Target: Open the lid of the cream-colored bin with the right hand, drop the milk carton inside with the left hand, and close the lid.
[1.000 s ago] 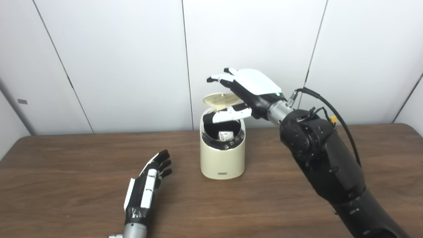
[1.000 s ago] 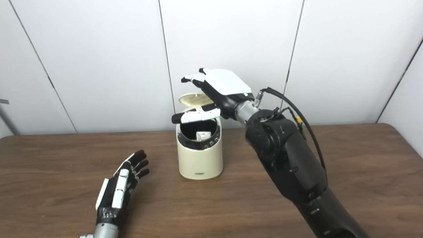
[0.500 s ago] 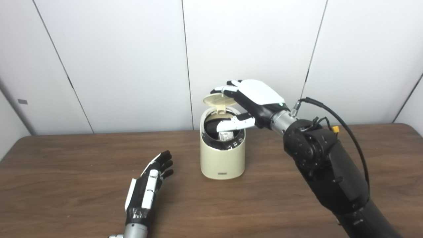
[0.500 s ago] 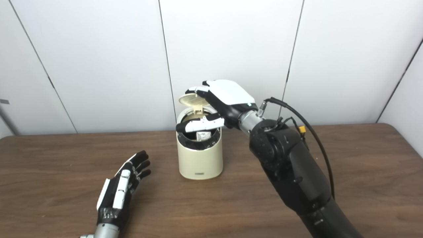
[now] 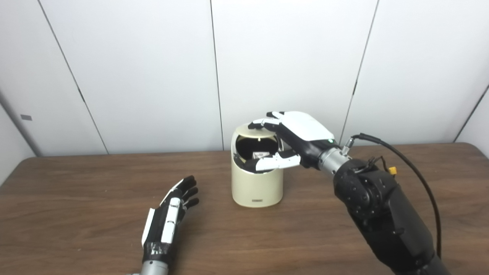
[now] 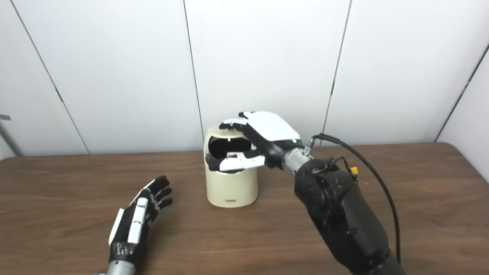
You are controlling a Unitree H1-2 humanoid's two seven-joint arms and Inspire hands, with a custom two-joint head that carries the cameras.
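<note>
The cream-colored bin (image 5: 256,185) stands mid-table near the back wall. Its lid (image 5: 250,131) is tipped about halfway down over the mouth, with a wide dark gap still showing at the front. Through that gap a bit of the white milk carton (image 5: 261,154) shows inside the bin. My right hand (image 5: 296,137) is spread over the bin's top, its fingers (image 5: 263,123) resting on the lid and its thumb out across the front rim, holding nothing. My left hand (image 5: 168,217) is held part open above the table to the bin's front left, empty.
The brown wooden table (image 5: 95,198) runs the full width, ending at white wall panels behind the bin. My right forearm (image 5: 378,202) with its black cable slants over the table's right part.
My right hand has come down with the lid under its fingers, swinging the lid from nearly upright to about half closed. The left hand has hardly moved.
</note>
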